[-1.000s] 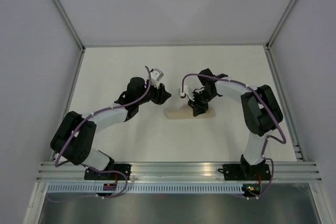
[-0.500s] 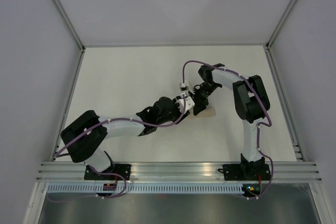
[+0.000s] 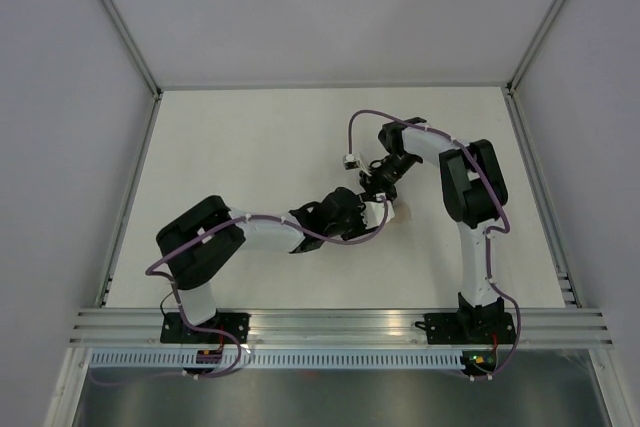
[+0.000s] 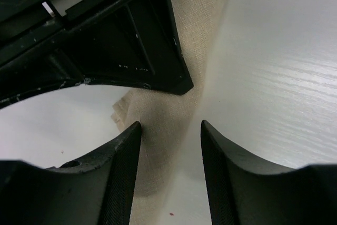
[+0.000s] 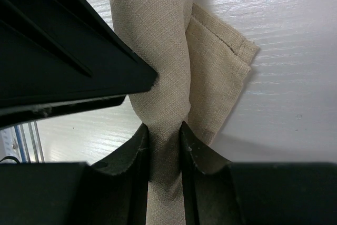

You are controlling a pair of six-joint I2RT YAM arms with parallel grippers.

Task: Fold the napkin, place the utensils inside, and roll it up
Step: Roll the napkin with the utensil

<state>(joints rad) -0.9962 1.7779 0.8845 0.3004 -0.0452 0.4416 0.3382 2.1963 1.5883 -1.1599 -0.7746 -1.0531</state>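
The tan napkin [image 5: 160,46] is a narrow roll lying on the white table, with a loose hemmed corner [image 5: 221,61] sticking out beside it. My right gripper [image 5: 166,135] is shut on the roll, pinching it thin between both fingers. My left gripper [image 4: 169,130] is open just above the same roll [image 4: 158,146], its jaws apart with cloth and bare table between them. In the top view the two grippers meet, left [image 3: 372,211] and right [image 3: 385,185], and cover nearly all of the napkin [image 3: 398,209]. The black utensils are hidden.
The right gripper's black finger [image 4: 131,46] fills the upper left of the left wrist view, close to my left fingers. The left gripper's body [image 5: 52,51] crowds the right wrist view. White walls enclose the table; an aluminium rail [image 3: 340,322] runs along the near edge.
My left arm has moved a little right and down to the napkin and now sits right beside the right gripper. The right gripper has stayed in place on the roll.
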